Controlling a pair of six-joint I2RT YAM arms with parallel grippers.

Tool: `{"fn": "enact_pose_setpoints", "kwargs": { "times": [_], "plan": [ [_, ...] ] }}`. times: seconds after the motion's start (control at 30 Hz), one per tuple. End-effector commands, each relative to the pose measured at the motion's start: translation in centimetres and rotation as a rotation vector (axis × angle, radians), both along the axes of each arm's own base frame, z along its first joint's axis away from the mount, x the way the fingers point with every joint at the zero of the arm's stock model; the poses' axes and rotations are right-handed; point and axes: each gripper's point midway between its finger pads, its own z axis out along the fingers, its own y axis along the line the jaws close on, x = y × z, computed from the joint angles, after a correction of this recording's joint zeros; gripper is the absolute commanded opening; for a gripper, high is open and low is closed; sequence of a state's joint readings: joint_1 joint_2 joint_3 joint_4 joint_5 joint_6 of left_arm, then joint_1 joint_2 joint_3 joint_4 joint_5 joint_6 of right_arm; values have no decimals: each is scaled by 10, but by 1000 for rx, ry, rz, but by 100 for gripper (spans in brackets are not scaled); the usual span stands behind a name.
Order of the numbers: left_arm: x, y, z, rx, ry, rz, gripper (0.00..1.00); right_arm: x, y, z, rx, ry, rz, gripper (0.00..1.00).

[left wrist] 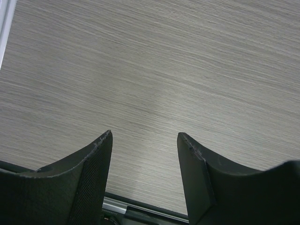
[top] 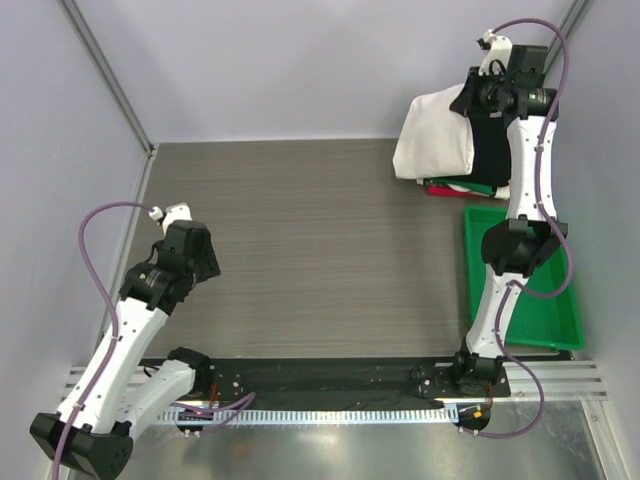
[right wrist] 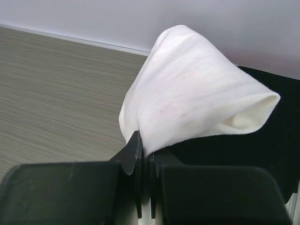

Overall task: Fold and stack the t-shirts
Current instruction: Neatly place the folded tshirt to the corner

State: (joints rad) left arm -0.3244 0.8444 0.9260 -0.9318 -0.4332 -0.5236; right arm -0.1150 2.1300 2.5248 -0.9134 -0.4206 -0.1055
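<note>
A white t-shirt [top: 435, 135] hangs lifted at the back right of the table, above a pile with a black shirt [top: 487, 150] and red and green cloth [top: 455, 188] under it. My right gripper [top: 478, 98] is shut on an edge of the white t-shirt [right wrist: 187, 98], which bulges up from the closed jaws; the black shirt [right wrist: 262, 140] lies behind it. My left gripper [left wrist: 145, 138] is open and empty, held above bare table at the front left [top: 185, 255].
A green plastic tray [top: 570, 320] stands at the right edge, partly behind the right arm. Grey walls close in the table at the back and sides. A black rail [top: 330, 375] runs along the near edge.
</note>
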Motion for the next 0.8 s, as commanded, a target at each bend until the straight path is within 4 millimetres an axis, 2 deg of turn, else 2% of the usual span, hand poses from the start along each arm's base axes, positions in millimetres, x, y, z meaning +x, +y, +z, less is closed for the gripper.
{"fn": "enact_pose_setpoints", "kwargs": {
  "times": [0.0, 0.03, 0.07, 0.1, 0.13, 0.2, 0.3, 0.33, 0.43, 0.7, 0.77],
  "plan": [
    [8, -1, 4, -15, -35, 13, 58, 13, -21, 30, -16, -124, 4, 1],
    [8, -1, 4, -15, -33, 13, 58, 15, -35, 31, -15, -134, -11, 1],
    [8, -2, 3, -14, -27, 12, 58, 17, -41, 30, -13, -137, -15, 1],
    [9, -1, 2, -11, -25, 14, 58, 23, -48, 19, -13, -125, -11, 1],
    [9, -1, 2, -9, -21, 15, 58, 25, -59, 19, -12, -134, -19, 1],
    [10, -1, 1, -7, -15, 16, 58, 30, -69, 12, -2, -135, -13, 1],
    [10, 0, -1, -1, -6, 22, 58, 40, -89, -6, 26, -117, -36, 1],
    [10, -1, -1, -1, -4, 22, 58, 45, -93, -19, 31, -96, -41, 1],
    [11, -1, -5, 5, 12, 20, 58, 51, -107, -32, 34, -86, -60, 1],
    [13, -2, -10, 10, 38, 17, 58, 56, -144, -37, 42, -108, -125, 1],
    [13, -3, -12, 12, 45, 15, 57, 55, -163, -35, 20, -112, -190, 1]
  ]
}}
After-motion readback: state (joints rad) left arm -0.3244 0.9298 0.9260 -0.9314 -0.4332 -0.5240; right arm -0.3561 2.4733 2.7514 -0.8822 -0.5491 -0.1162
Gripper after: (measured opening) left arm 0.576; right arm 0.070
